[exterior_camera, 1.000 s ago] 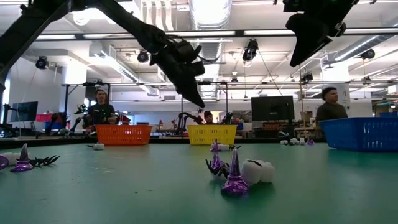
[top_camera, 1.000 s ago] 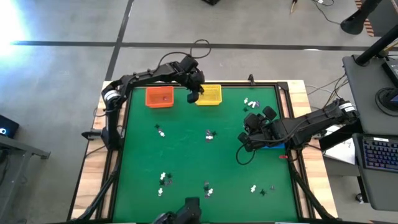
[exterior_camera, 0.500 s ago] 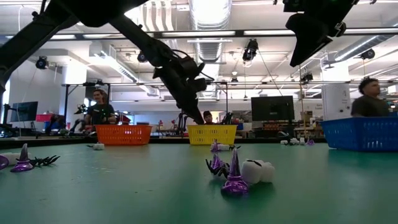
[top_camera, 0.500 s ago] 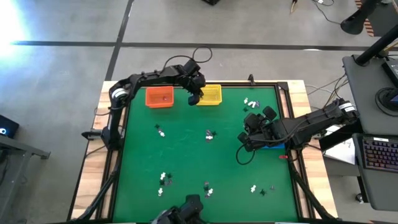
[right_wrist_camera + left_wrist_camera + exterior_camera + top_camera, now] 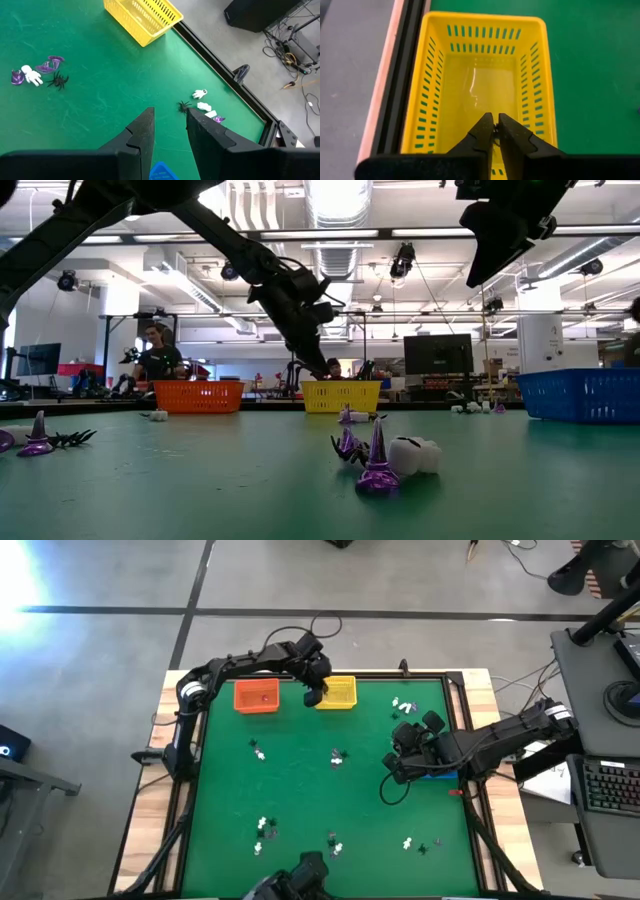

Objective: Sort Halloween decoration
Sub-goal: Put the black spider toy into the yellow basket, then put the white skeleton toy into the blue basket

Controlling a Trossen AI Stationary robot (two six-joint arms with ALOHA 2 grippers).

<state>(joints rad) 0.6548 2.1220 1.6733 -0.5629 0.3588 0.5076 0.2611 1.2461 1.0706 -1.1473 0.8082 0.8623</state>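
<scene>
1. The left gripper (image 5: 494, 131) hangs over the yellow basket (image 5: 338, 692), at its edge nearest the orange basket (image 5: 256, 697). Its fingers are nearly together, with something tiny and dark between the tips; what it is cannot be told.
2. The right gripper (image 5: 170, 131) hovers well to the side of the yellow basket, above the blue basket (image 5: 162, 171), fingers apart and empty.
3. The Halloween decoration (image 5: 336, 756) lies scattered in small clusters across the green table (image 5: 300, 790); one white, purple and black cluster (image 5: 37, 72) sits near the yellow basket.
</scene>
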